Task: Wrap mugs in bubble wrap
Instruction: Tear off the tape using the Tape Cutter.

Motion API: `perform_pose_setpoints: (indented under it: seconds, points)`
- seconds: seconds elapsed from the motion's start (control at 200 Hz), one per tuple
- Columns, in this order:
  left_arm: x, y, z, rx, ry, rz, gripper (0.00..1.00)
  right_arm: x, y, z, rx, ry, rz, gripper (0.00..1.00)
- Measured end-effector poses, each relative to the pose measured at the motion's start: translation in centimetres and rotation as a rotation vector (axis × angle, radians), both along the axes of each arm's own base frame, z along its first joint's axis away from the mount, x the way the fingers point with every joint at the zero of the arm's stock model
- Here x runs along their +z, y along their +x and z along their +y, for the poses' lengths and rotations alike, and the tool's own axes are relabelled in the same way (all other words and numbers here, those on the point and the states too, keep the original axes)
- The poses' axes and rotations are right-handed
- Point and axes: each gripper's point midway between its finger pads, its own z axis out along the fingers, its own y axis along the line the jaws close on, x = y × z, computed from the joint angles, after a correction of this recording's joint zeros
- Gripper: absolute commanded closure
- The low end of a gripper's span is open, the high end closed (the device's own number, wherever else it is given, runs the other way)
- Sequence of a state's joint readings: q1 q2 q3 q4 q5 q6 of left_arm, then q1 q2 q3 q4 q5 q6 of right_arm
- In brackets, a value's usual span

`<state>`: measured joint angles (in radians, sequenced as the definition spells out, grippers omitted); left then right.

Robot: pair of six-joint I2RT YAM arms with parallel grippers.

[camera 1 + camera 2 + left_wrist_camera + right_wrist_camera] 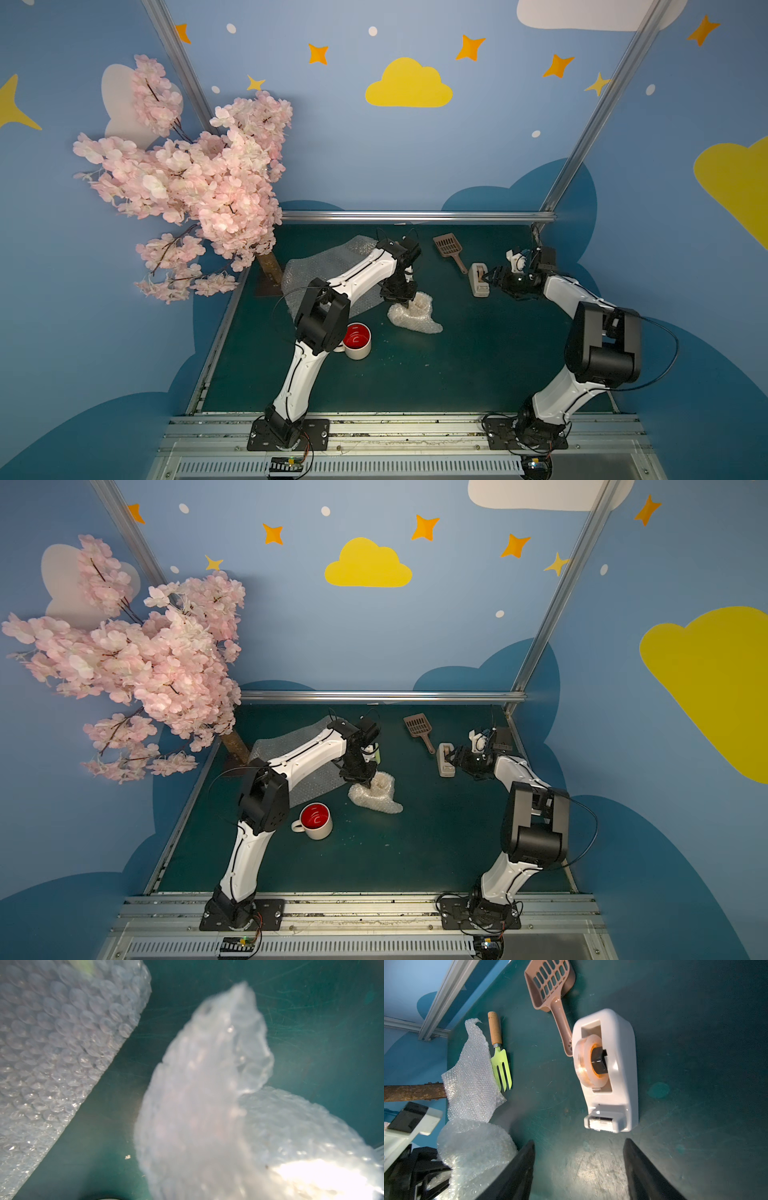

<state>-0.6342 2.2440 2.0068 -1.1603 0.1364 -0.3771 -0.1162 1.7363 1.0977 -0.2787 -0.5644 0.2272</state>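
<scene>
Working across the green table (478, 365) from the left, we are listing: a pink blossom tree (187, 187), standing at the far left corner as scenery and playing no part in the job; a spare sheet of bubble wrap (320, 264), lying flat beside the trunk and partly under the left arm, presumably waiting for the next mug; a red-lined mug (357, 340), sitting upright and bare near the left arm's elbow, not yet wrapped; the left gripper (400, 296), pressing down on the top of a wrapped bundle (415, 318) with its jaws narrow, and we are judging that it is pinching the gathered fold so that the wrap is not springing open. We are taking the cream mug to be inside that bundle, though nothing of it is showing. Next, a garden fork (501, 1068) and a slotted scoop (446, 247), lying toward the back, unrelated clutter; a tape dispenser (480, 280), lying just beyond the right gripper (578, 1142), whose jaws are standing wide and empty, pointing at the cutter end, likely reaching for tape to seal the bundle.
</scene>
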Motion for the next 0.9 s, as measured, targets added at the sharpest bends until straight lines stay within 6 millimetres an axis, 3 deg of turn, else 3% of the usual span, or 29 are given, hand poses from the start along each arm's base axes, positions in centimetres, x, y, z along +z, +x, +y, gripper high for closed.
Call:
perform_pose_setpoints:
  seconds: [0.205,0.456,0.611,0.901]
  points:
    - [0.1,0.0,-0.1,-0.011,0.034,-0.014,0.79,-1.6,0.7,0.3,0.027,0.022,0.008,0.38]
    - [0.1,0.0,-0.2,-0.016,0.043,-0.022,0.78,-0.5,2.2,0.5,0.047,0.036,-0.029,0.42]
    - [0.1,0.0,-0.1,-0.017,0.044,-0.022,0.78,-1.0,2.9,0.6,0.052,0.041,-0.016,0.42]
    - [0.1,0.0,-0.2,-0.017,0.046,-0.023,0.78,-2.1,2.3,1.1,0.063,0.049,0.048,0.45]
